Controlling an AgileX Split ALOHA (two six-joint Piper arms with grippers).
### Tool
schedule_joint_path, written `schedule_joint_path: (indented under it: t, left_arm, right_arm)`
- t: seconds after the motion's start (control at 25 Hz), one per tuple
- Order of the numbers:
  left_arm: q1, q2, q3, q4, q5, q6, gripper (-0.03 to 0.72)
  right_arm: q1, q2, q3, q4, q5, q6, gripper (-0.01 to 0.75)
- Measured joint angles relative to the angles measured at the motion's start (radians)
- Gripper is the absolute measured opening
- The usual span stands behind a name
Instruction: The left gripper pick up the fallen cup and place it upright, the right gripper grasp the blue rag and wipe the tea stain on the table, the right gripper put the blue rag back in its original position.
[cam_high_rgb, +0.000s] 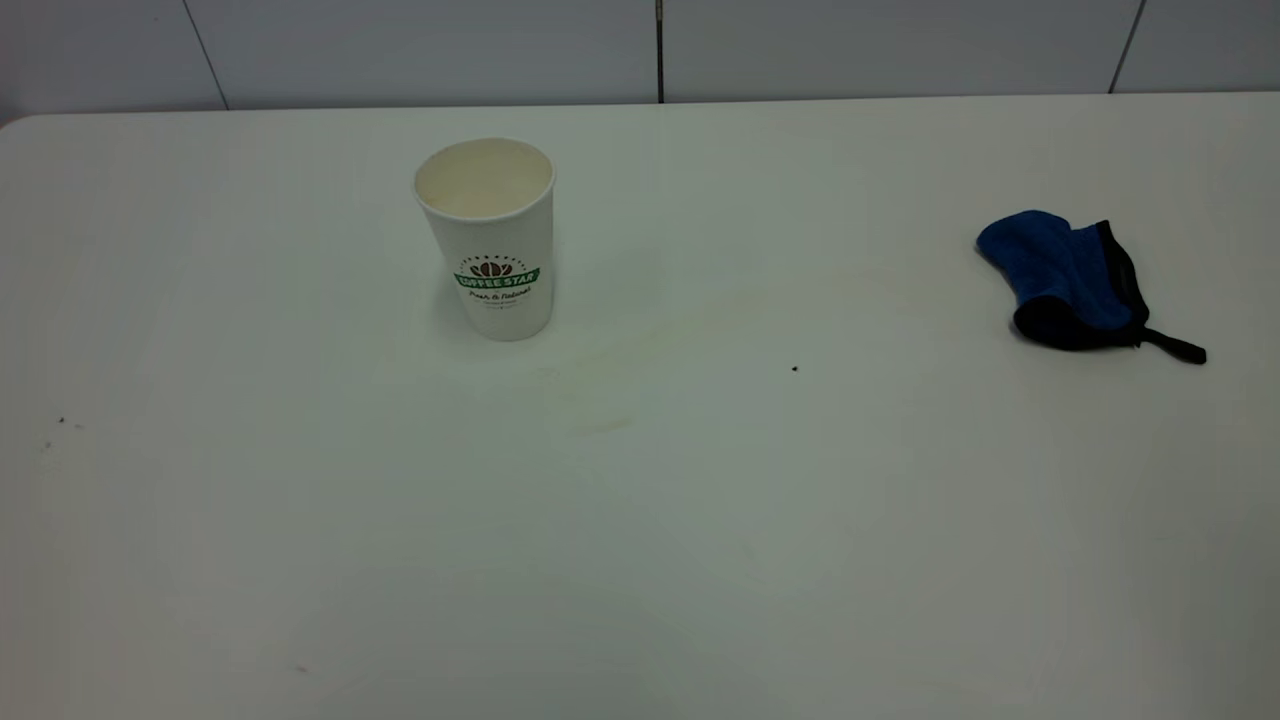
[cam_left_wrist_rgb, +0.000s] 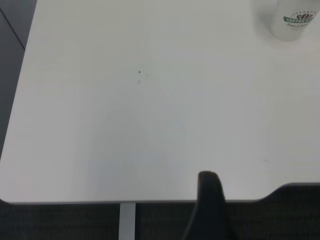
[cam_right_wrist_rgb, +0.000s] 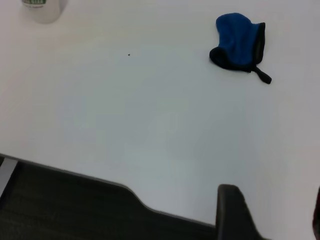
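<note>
The white paper cup (cam_high_rgb: 489, 240) with the green logo stands upright on the table (cam_high_rgb: 900, 500), left of the middle; it also shows in the left wrist view (cam_left_wrist_rgb: 295, 20) and the right wrist view (cam_right_wrist_rgb: 44, 9). The blue rag (cam_high_rgb: 1075, 280) lies crumpled at the right, strap trailing, and shows in the right wrist view (cam_right_wrist_rgb: 240, 42). No amber puddle shows; only a faint yellowish smear (cam_high_rgb: 603, 426) lies just right of the cup. Neither gripper shows in the exterior view. My left gripper (cam_left_wrist_rgb: 262, 210) hangs over the table's front edge, empty. My right gripper (cam_right_wrist_rgb: 275, 212) is open and empty, far from the rag.
A tiny dark speck (cam_high_rgb: 795, 368) sits mid-table, also in the right wrist view (cam_right_wrist_rgb: 129, 54). Small specks (cam_high_rgb: 60, 421) lie at the far left. A tiled wall (cam_high_rgb: 660, 50) runs behind the table. Dark floor (cam_right_wrist_rgb: 60, 210) lies beyond the front edge.
</note>
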Motion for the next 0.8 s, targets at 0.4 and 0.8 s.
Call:
schedule_joint_path:
  t: [0.4,0.8]
  left_arm:
    - [0.000,0.000,0.000,0.000,0.000,0.000,0.587]
    - [0.000,0.000,0.000,0.000,0.000,0.000,0.587]
  right_arm:
    - [-0.197,-0.058,0.000,-0.001,0.001,0.000,0.313]
    - [-0.202,-0.103,0.000,-0.004,0.007,0.000,0.236]
